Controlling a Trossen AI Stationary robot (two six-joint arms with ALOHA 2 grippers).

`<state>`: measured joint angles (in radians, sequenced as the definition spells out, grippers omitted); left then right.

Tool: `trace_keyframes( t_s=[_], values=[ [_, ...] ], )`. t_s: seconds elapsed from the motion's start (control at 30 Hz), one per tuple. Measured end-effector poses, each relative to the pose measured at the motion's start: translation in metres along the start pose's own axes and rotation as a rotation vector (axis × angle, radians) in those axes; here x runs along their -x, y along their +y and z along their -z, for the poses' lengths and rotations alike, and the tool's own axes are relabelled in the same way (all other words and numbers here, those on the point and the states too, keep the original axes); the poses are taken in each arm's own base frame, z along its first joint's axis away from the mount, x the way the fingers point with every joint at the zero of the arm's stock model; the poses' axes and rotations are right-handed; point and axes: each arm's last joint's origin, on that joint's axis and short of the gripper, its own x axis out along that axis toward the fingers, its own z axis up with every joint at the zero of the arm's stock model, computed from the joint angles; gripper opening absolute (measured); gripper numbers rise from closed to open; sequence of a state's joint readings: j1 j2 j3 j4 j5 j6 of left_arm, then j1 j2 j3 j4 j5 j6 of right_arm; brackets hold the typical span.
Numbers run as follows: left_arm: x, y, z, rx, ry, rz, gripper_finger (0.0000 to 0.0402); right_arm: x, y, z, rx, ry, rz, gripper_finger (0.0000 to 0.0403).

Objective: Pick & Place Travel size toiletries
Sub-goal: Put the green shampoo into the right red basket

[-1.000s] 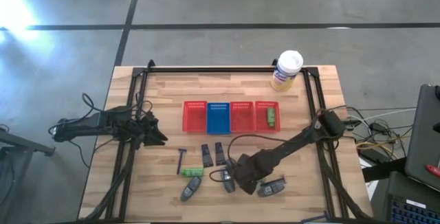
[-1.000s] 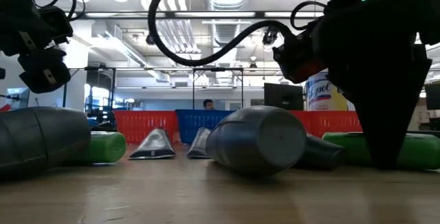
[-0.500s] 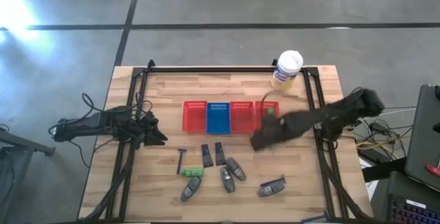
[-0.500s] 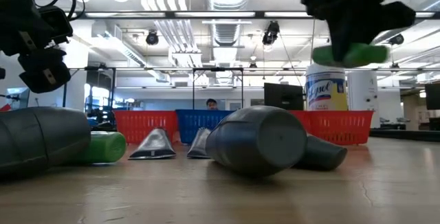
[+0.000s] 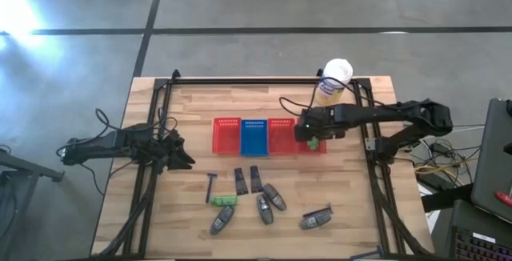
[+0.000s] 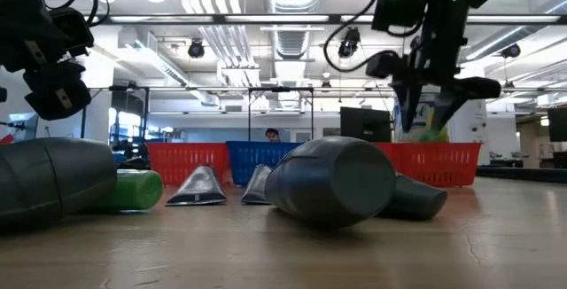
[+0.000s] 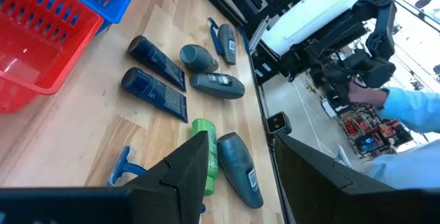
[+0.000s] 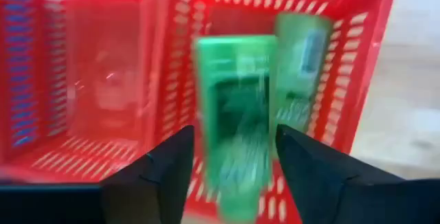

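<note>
- The right gripper (image 5: 312, 131) hung over the rightmost red basket (image 5: 322, 148), right of centre in the overhead picture, most likely so the green packet (image 8: 237, 141) would land in a compartment that already had one like it.
- In the right wrist picture that packet sat between the two dark fingers (image 8: 158, 165) above the basket, with a second green packet (image 8: 302, 59) lying inside. The fingers stood apart on either side of it; I judged it in the middle of being let go, but whether the pads were pressing it I could not tell.
- The left gripper (image 5: 180, 155) waited at the left edge of the table (image 5: 352, 205), away from the work. Its fingers (image 7: 185, 172) stood partly apart with nothing between them.
- The row of four baskets, red, blue (image 5: 254, 136), red, red, sat at the middle of the table, apparently to sort the items by kind.
- The rest lay loose in the lower middle: a razor (image 5: 211, 186), another green packet (image 5: 223, 201), two dark flat wedges (image 5: 248, 179), and grey tubes (image 5: 267, 204), with one more piece (image 5: 316, 218) to the lower right.
- A white-capped canister (image 5: 334, 81) stood at the upper right, off the sorting area.
</note>
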<state>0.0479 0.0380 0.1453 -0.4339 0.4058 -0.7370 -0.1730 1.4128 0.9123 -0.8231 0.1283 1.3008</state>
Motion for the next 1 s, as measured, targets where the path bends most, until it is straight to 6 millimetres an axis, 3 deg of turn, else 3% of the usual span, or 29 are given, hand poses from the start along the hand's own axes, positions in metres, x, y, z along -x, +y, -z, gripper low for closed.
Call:
trace_keyframes(
  t_s=[0.2,0.43,0.7,0.93,1.0],
  values=[
    [0.0,0.0,0.0,0.0,0.0,0.0,0.0172,0.008,0.009,-0.003,0.089,-0.02,-0.029,0.0278],
    [0.0,-0.001,-0.002,0.055,-0.038,0.004,0.0172,0.041,0.034,0.011,0.353,-0.068,-0.151,0.0328],
    [0.0,-0.006,-0.01,0.107,-0.141,0.028,0.0172,0.049,0.043,0.027,0.327,-0.034,-0.141,0.0335],
    [0.0,-0.004,-0.012,0.056,-0.211,-0.024,0.0172,0.043,0.048,0.04,0.315,-0.002,-0.131,0.0326],
    [0.0,-0.003,-0.015,0.151,-0.278,-0.047,0.0172,0.044,0.049,0.047,0.318,0.035,-0.143,0.033]
  ],
)
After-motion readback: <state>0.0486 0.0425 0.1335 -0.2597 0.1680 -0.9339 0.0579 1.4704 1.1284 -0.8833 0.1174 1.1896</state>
